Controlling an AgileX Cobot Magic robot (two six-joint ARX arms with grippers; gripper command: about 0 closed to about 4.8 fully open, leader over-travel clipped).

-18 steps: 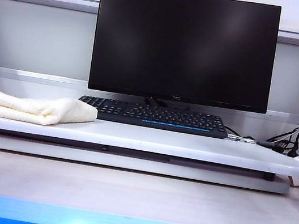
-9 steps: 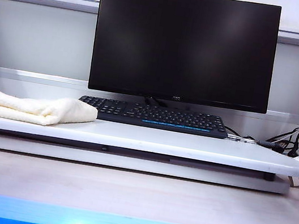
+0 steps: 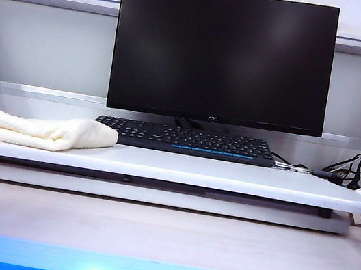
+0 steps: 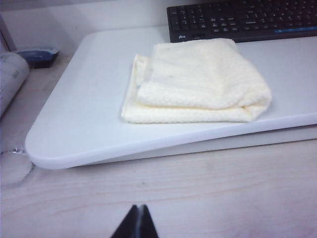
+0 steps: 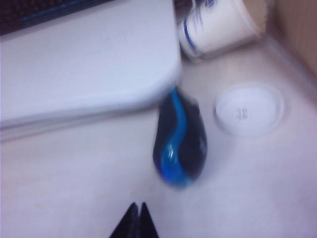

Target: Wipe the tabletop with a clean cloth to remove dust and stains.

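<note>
The cream-yellow folded cloth lies on the left end of the glossy white tabletop, in front of the keyboard's left corner; the left wrist view shows the cloth on the board. My left gripper is shut and empty, hanging over the wood-grain desk short of the board's near left corner. My right gripper is shut and empty, over the desk near the board's right corner. Neither gripper shows in the exterior view.
A black monitor and black keyboard stand at the back of the board. By its right end lie a black-and-blue mouse, a tipped paper cup, a white round lid and cables.
A dark arm part at the exterior view's top right corner one second ago has left the frame. The cloth and everything on the board are unmoved.
</note>
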